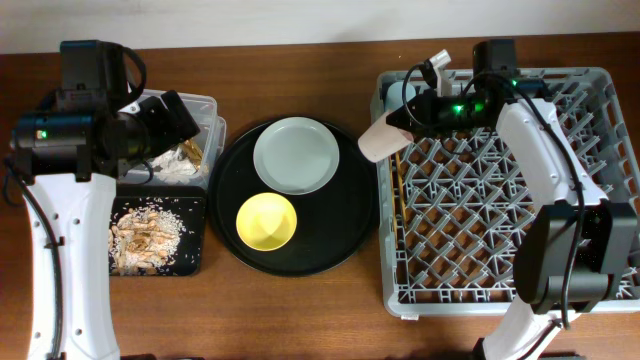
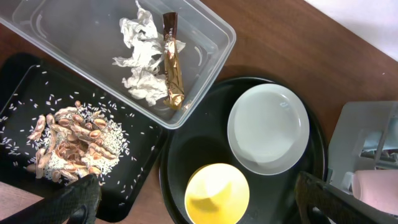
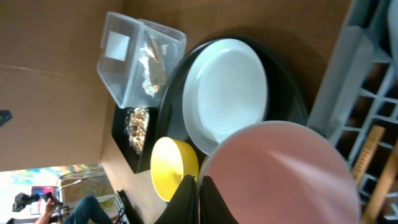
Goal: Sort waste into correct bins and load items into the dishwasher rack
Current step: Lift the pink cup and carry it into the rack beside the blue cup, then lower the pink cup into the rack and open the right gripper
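Food scraps (image 2: 71,143): heaped with rice grains in the shallow black rectangular tray (image 2: 18,93), nearest on the left. This looks like the sorted place for food.

Yellow bowl (image 1: 266,221): upright, mouth up, on the near part of the round black tray (image 1: 340,220). Not yet loaded.

Chopsticks (image 1: 400,215): lying inside the rack (image 1: 480,290), just beside its left wall. Their long axis runs near to far along that wall.

Plate (image 1: 295,155): flat, face up, on the far part of the round tray, close beside the bowl.

Pink cup (image 1: 378,142): clamped at one edge by the right end effector (image 1: 398,124), whose fingers are pressed together on it. It hangs tilted over the rack's left rim, toward the far corner. Its axis points from the rack out toward the round tray. The closed end seems to face away from the fingers, though this is uncertain. The pose suggests it is being carried in for seating among the pegs.

Left end effector (image 1: 185,118): fingers spread wide apart and empty, over the clear box (image 2: 68,31).

Crumpled paper (image 2: 140,59): inside the clear box, touching the wrapper (image 2: 172,62). The wrapper's long axis runs across the box's width. Dry waste appears sorted here.

Tabletop (image 1: 300,60): brown wood, carrying everything.
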Tool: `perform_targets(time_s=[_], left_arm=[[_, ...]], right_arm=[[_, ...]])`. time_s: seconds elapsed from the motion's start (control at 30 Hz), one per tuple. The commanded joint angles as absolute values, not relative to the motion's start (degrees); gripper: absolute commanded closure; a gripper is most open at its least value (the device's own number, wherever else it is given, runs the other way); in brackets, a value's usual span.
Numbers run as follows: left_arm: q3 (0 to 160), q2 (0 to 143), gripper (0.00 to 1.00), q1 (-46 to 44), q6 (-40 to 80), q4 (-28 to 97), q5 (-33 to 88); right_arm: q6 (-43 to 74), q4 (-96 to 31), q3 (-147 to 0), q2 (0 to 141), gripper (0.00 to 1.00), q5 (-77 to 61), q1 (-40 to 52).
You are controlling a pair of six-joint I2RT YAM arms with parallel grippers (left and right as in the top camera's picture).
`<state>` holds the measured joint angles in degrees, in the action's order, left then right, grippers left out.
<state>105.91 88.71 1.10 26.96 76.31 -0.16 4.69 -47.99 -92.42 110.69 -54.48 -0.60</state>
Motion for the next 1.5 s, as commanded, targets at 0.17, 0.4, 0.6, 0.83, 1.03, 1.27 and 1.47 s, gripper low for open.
perform_targets(time_s=[0.17,0.4,0.6,0.83,1.03,1.27,1.47], left_arm=[[106.21,88.27,0.01,1.19,26.02,76.16,0.08],[106.21,88.27,0.01,1.19,26.02,76.16,0.08],[106.21,88.27,0.01,1.19,26.02,76.16,0.08],[106.21,88.27,0.01,1.19,26.02,76.16,0.08],[106.21,88.27,0.01,1.19,26.02,76.16,0.08],[106.21,88.27,0.01,1.19,26.02,76.16,0.08],[106.21,88.27,0.01,1.19,26.02,76.18,0.08]], right_arm=[[3.22,-51.03,-90.61,111.00,0.96,-39.31,-0.56],[-3.75,-54.02,-88.79,111.00,0.96,-37.85,-5.56],[-5.78,-54.70,-88.64,111.02,0.96,-35.66,-7.16],[-5.82,-56.31,-90.54,107.79,0.88,-36.75,-10.37],[-5.93,-64.16,-93.01,92.05,0.83,-34.85,-7.64],[-4.84,-66.24,-92.84,85.12,0.96,-14.70,5.08],[-3.81,-62.85,-92.82,97.97,0.96,-12.38,7.53]])
